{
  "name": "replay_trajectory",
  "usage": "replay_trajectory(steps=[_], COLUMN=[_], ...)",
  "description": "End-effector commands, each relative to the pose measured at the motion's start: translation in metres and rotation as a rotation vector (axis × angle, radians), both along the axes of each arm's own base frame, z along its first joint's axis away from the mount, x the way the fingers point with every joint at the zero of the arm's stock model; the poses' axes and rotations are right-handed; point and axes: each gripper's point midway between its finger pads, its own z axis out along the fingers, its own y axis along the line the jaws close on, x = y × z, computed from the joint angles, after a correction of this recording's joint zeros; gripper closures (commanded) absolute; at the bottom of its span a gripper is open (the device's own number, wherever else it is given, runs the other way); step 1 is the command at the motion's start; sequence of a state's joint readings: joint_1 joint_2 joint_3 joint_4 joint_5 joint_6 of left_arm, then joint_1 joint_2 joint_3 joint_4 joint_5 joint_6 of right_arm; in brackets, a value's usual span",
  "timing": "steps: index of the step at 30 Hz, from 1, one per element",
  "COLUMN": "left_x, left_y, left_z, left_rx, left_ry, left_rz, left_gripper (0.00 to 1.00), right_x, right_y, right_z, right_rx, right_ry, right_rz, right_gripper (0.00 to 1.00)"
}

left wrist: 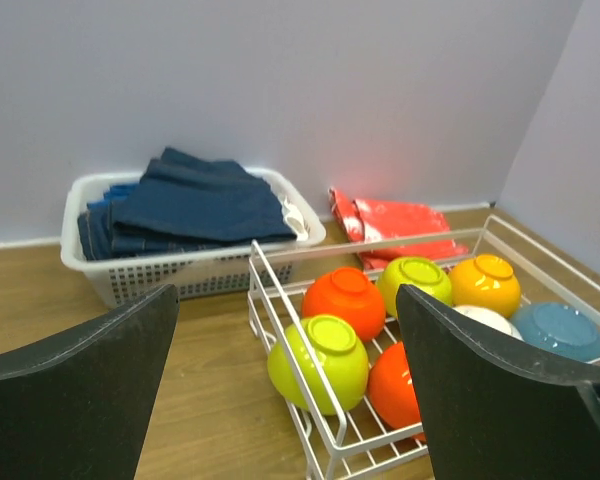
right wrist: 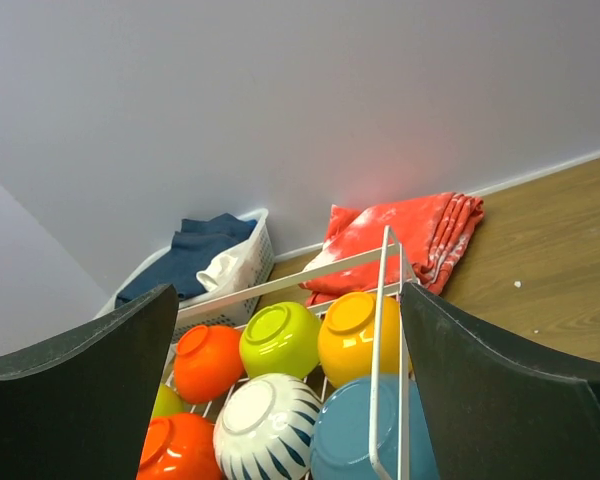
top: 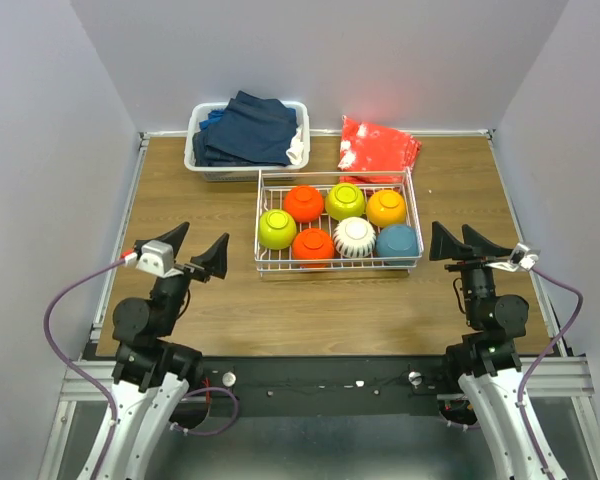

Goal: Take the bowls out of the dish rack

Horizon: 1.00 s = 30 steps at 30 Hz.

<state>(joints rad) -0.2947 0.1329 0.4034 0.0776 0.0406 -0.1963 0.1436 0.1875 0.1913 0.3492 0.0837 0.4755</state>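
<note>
Ana: Nearest to us, both arms are standing at the near edge of the table point(top: 310, 310). By the left edge the left gripper point(top: 200, 242) is keeping its fingers spread wide and is holding nothing. By the right edge the right gripper point(top: 451, 236) is doing the same.

Ben: And where is the dish rack point(top: 335, 268) sitting?

Ana: In the middle, a little toward the far edge, well apart from both grippers. All seven bowls are lying in it bottom up, in two rows. So I am judging that nothing is unloaded yet, and the first reach is the step in hand.

Ben: Which one am I taking first?

Ana: I am thinking of the ends of the near row: the lime green bowl point(top: 277, 229) for the left arm, the teal bowl point(top: 398, 242) for the right.

Ben: And the grip?

Ana: Glossy domes are probably slipping easily, so I am advising to come down from above and close gently low on the sides. The red-orange bowl point(top: 312, 245) and the striped white bowl point(top: 355, 237) are lying close against them; I cannot tell if they are touching, so finger room is looking small. Be lifting straight up over the wire wall, then be placing on bare wood toward the near edge, away from the white tub point(top: 192, 150) in the far-left corner and the red cloth point(top: 378, 148) at the far edge.
</note>
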Motion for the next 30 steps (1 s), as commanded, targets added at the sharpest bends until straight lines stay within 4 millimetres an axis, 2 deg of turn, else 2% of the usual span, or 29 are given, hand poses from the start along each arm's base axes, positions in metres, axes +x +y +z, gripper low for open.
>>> replay_trajectory(steps=[1,3,5,6,8,9,10,15,23,30], left_x=[0.015,0.028,0.034,0.043,0.049,0.057,0.06,0.079,0.098,0.114], left_y=[-0.009,-0.012,-0.011,-0.013,-0.012,-0.014,-0.014,-0.016,-0.05,-0.08], left_z=[-0.01,-0.021,-0.023,-0.032,-0.025,-0.034,-0.029,-0.039,-0.044,-0.064], left_rx=[0.0,0.011,0.011,0.023,0.009,0.019,0.021,0.069,0.168,0.444], left_ry=[0.127,0.204,0.268,0.322,0.355,0.404,0.418,0.593,0.764,0.863], left_rz=[-0.03,-0.023,-0.008,-0.004,0.014,0.023,0.027,0.062,0.031,0.166], left_gripper=[0.01,0.01,0.01,0.01,0.01,0.01,0.01,0.01,0.01,0.01], right_x=[-0.005,-0.003,-0.002,0.0,0.002,0.003,0.005,0.011,0.015,0.014], right_y=[0.001,0.002,0.004,0.005,0.006,0.006,0.007,0.016,0.024,0.023], right_z=[0.012,0.01,0.008,0.007,0.004,0.002,0.0,-0.007,-0.014,-0.015], right_rx=[0.02,0.028,0.026,0.024,0.024,0.025,0.026,0.009,0.009,0.006], right_ry=[-0.011,0.001,0.015,0.024,0.042,0.05,0.066,0.115,0.147,0.148], right_rz=[0.012,0.019,0.027,0.031,0.036,0.039,0.042,0.083,0.122,0.118], right_gripper=[0.0,0.0,0.0,0.0,0.0,0.0,0.0,0.0,0.0,0.0])
